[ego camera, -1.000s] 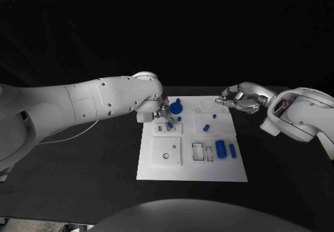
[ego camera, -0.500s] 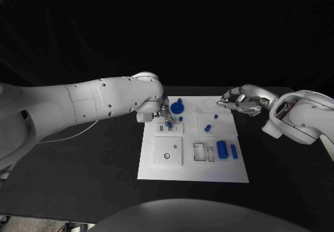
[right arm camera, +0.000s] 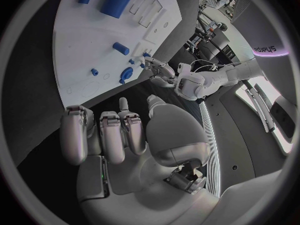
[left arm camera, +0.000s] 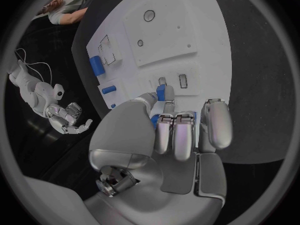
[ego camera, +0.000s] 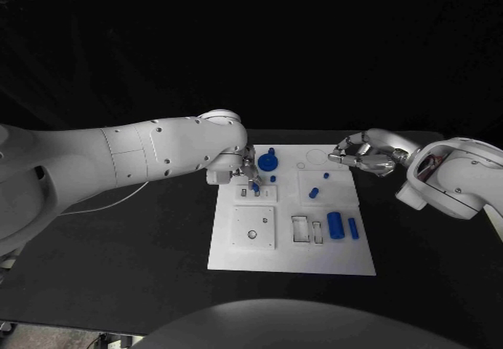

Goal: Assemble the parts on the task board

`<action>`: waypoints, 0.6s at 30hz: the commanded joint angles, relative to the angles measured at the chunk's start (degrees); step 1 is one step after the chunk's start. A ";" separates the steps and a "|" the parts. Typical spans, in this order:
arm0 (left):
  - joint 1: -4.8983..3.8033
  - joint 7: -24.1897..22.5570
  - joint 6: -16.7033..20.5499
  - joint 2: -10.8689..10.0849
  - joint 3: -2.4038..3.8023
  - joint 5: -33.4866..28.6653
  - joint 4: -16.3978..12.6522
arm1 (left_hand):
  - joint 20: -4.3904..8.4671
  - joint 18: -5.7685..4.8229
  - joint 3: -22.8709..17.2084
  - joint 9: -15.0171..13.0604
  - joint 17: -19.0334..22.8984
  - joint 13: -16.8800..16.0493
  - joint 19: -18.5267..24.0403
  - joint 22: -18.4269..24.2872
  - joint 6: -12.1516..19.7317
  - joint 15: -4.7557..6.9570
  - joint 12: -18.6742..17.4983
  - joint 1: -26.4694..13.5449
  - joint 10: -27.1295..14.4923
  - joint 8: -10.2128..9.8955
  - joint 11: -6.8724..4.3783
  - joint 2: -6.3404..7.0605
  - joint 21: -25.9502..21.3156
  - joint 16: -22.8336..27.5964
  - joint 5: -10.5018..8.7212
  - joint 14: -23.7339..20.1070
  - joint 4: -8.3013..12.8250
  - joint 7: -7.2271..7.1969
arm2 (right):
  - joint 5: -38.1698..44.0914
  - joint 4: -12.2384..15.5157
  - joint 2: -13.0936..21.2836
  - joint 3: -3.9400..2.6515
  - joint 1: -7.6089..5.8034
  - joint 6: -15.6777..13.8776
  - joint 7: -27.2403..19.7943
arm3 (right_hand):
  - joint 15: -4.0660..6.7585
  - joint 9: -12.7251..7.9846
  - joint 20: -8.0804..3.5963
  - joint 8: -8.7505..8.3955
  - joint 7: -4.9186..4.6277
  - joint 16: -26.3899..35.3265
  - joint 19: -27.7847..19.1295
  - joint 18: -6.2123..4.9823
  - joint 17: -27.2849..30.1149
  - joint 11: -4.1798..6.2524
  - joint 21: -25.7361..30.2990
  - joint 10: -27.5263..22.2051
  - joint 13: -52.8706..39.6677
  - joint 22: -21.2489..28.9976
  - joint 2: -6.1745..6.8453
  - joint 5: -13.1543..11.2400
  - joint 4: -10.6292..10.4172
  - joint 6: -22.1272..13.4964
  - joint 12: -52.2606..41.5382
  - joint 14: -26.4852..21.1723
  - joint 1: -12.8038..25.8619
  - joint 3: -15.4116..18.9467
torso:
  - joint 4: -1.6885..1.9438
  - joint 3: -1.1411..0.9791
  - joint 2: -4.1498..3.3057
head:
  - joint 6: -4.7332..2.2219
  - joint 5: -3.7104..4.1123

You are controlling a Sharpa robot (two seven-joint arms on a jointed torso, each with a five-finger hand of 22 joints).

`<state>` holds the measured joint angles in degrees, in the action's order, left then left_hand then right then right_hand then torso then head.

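The left hand [ego camera: 247, 174] is over the far left part of the board [ego camera: 292, 256] and pinches a small blue peg [left arm camera: 161, 92] between its fingertips, with the peg just above a small raised white block with slots [ego camera: 255, 193]. The other fingers [left arm camera: 182, 135] of this hand are curled in, smooth silver metal with rounded tips. The right hand [ego camera: 356, 156] hangs at the far right corner of the board, its fingers bent inward and holding nothing. The board is a flat white matte rectangle, lying on a black table [ego camera: 126, 254]. On it, near the left hand, there is a round blue knob [ego camera: 267, 159], then a tiny blue peg [ego camera: 325, 175] and a short blue cylinder [ego camera: 313, 193] in the middle. More to the near right side lie a thick blue cylinder [ego camera: 334, 224] and a thin blue bar [ego camera: 352, 227], beside two narrow rectangular slots [ego camera: 307, 228]. A square white plate with a small hole [ego camera: 253, 227] is on the near left part. The room behind the table is dark
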<state>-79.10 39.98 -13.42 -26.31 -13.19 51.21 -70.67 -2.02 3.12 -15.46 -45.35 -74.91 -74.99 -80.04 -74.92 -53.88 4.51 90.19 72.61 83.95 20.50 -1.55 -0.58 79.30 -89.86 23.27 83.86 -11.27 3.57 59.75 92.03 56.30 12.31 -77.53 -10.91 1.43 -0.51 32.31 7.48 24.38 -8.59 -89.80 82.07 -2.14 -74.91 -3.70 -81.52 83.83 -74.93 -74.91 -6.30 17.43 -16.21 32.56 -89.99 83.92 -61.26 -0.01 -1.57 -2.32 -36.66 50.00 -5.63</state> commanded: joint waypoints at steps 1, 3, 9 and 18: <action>0.02 8.94 0.08 -0.03 0.00 0.85 -0.33 | 0.15 0.81 -0.32 0.03 -15.09 -15.01 -0.32 -0.35 -1.40 0.07 -0.19 -0.36 6.05 -0.27 -0.12 -0.21 -0.23 -0.14 -0.21 6.14 0.00 -1.10 | 0.17 -0.09 -0.07 0.01 0.17 0.86 -0.31 | -0.47 -0.06 -0.13 -0.05 -0.26 -0.20 -0.47 -0.63 -15.09 -0.35 0.24 6.17 -15.07 -11.40 0.03 0.35 -0.10 -0.25 -0.01 6.08 -0.51 0.37 | -0.01 -0.02 0.03 | 0.00 -0.12; 0.03 8.97 0.00 -0.12 -0.01 0.95 -0.49 | 0.15 0.81 -0.33 0.03 -15.09 -15.01 -0.32 -0.34 -1.40 0.07 -0.19 -0.37 6.05 -0.28 -0.12 -0.21 -0.24 -0.14 -0.22 6.14 0.00 -1.10 | 0.17 -0.13 -0.09 0.01 0.25 0.87 -0.32 | -0.47 -0.07 -0.13 -0.05 -0.26 -0.20 -0.53 -0.65 -15.09 -0.35 0.30 6.17 -15.07 -11.37 0.03 0.36 -0.10 -0.26 -0.01 6.08 -0.54 0.38 | -0.01 -0.01 0.03 | 0.00 -0.16; 0.07 9.03 -0.06 -0.36 -0.03 1.30 -0.89 | 0.15 0.83 -0.45 0.03 -15.09 -15.01 -0.28 -0.28 -1.41 0.07 -0.19 -0.38 6.05 -0.34 -0.13 -0.16 -0.30 -0.14 -0.23 6.14 0.06 -1.11 | 0.17 -0.23 -0.13 0.01 0.38 0.89 -0.31 | -0.47 -0.08 -0.12 -0.06 -0.26 -0.20 -0.60 -0.67 -15.09 -0.36 0.39 6.17 -15.07 -11.34 0.02 0.39 -0.10 -0.28 -0.01 6.08 -0.60 0.39 | 0.00 0.00 0.06 | 0.00 -0.18; 0.23 9.10 0.08 -0.57 -0.05 1.72 -1.28 | 0.14 0.91 -0.77 0.02 -15.09 -15.01 -0.08 0.04 -1.49 0.06 -0.19 -0.68 6.05 -0.53 -0.11 -0.01 -0.61 -0.14 -0.39 6.14 0.08 -1.08 | 0.17 -0.36 -0.13 0.01 0.53 1.07 -0.21 | -0.47 -0.11 -0.12 -0.07 -0.27 -0.20 -0.78 -0.73 -15.09 -0.37 0.59 6.17 -15.07 -11.26 0.03 0.47 -0.04 -0.32 -0.01 6.08 -0.84 0.43 | 0.03 0.00 0.08 | 0.00 -0.32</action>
<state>-78.91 39.98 -13.41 -26.93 -13.25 52.35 -71.76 -2.02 3.12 -15.92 -45.29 -74.90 -74.99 -80.04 -74.92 -54.29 4.50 90.19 72.46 83.95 20.24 -1.55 -0.43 78.99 -89.86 23.11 83.86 -11.13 3.38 59.73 91.69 56.21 12.31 -77.07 -10.79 1.41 -0.51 32.26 7.48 24.38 -8.59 -89.80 81.65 -2.14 -74.95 -3.70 -81.31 83.83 -74.93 -74.90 -6.30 17.64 -16.21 32.56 -89.99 83.92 -61.71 -0.01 -1.54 -2.32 -36.60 50.00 -5.88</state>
